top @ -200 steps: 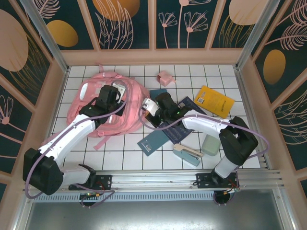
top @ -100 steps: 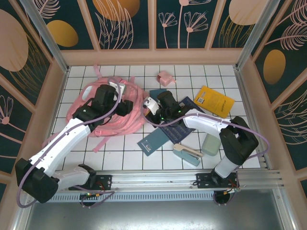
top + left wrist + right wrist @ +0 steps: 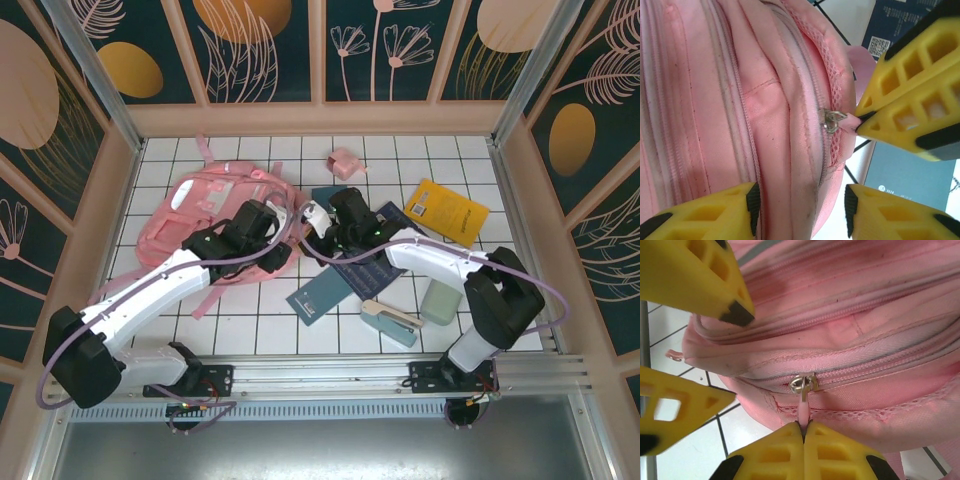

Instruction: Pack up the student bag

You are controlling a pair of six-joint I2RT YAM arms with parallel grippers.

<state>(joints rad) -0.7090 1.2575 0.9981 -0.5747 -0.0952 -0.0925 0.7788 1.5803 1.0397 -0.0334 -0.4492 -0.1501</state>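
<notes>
Toward the far-left corner of the worktop (image 3: 270, 325) lies the student bag (image 3: 200, 205); the right claw (image 3: 804, 432) pinches its zipper pull (image 3: 803, 384). Spread astride the seam, the left claw (image 3: 801, 205) should clamp the fabric so the pull follows the track.

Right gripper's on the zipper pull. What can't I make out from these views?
1. Top view: the zipper pull, hidden under the wrist of the right gripper.
2. Wrist views: the inside of the student bag, covered by folded fabric; the zipper's ends, past the frame edges.
3. Left wrist view: whether the left gripper touches the fabric; the bottom edge crops its fingers.
4. Top view: print on the booklet, too small.
</notes>
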